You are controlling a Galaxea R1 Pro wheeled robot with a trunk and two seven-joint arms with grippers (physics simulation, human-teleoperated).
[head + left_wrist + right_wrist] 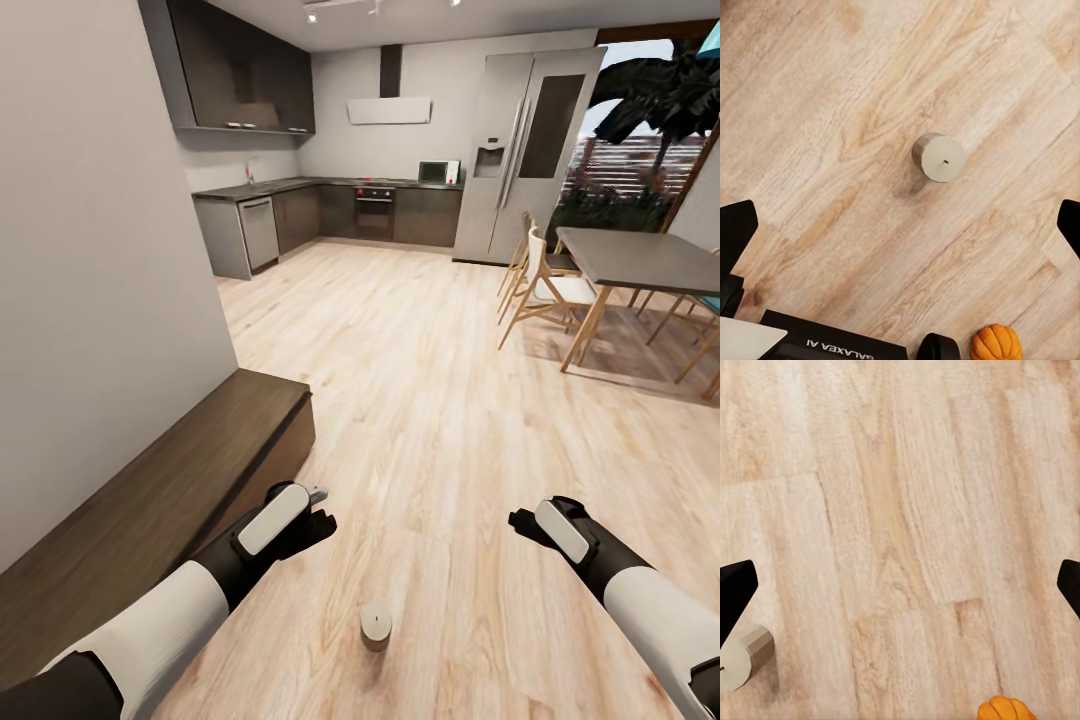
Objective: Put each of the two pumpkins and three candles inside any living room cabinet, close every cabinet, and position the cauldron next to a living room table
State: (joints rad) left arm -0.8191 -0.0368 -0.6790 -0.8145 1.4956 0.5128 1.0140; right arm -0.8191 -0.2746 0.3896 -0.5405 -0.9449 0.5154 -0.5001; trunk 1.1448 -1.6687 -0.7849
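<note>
A short beige candle (376, 626) stands upright on the light plank floor between my two arms. It also appears in the left wrist view as candle (939, 157) and at the frame edge in the right wrist view as candle (741, 656). An orange ribbed pumpkin (996, 343) sits on the floor near my base, and the pumpkin (1005, 709) is partly cut off in the right wrist view. My left gripper (322, 512) (904, 225) hovers open above the floor beside the candle. My right gripper (518, 520) (902, 585) is open too, holding nothing. The low dark brown cabinet (170, 480) runs along the left wall, closed. The cauldron is out of view.
A grey wall (90, 250) rises right behind the cabinet. Open plank floor (420, 380) stretches ahead to a grey kitchen (330, 210) and a steel fridge (525, 150). A dining table (640, 255) with wooden chairs (540, 285) stands at the right.
</note>
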